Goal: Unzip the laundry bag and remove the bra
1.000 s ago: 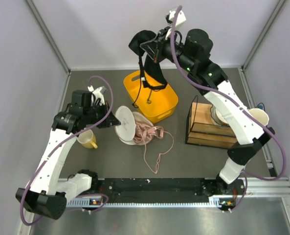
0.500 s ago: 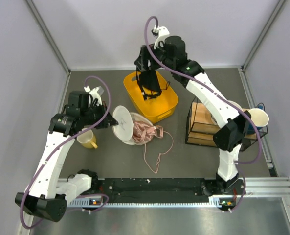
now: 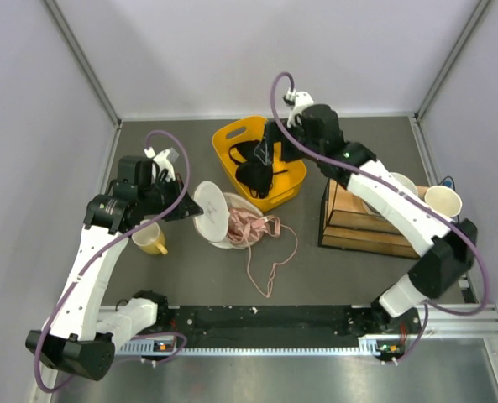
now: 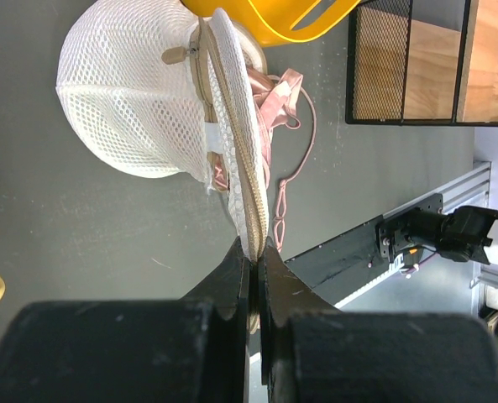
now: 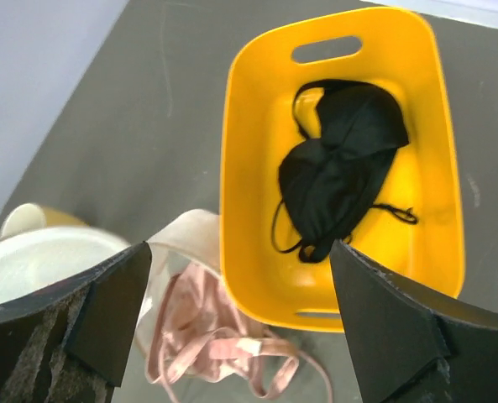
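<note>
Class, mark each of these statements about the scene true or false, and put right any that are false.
1. The black bra lies inside the yellow tub. True.
2. The right gripper is shut on the black bra. False: it is open and empty above the tub.
3. The left gripper pinches the zip rim of the laundry bag. True.
4. The pink garment is fully inside the laundry bag. False: it spills out of the open bag onto the table.
</note>
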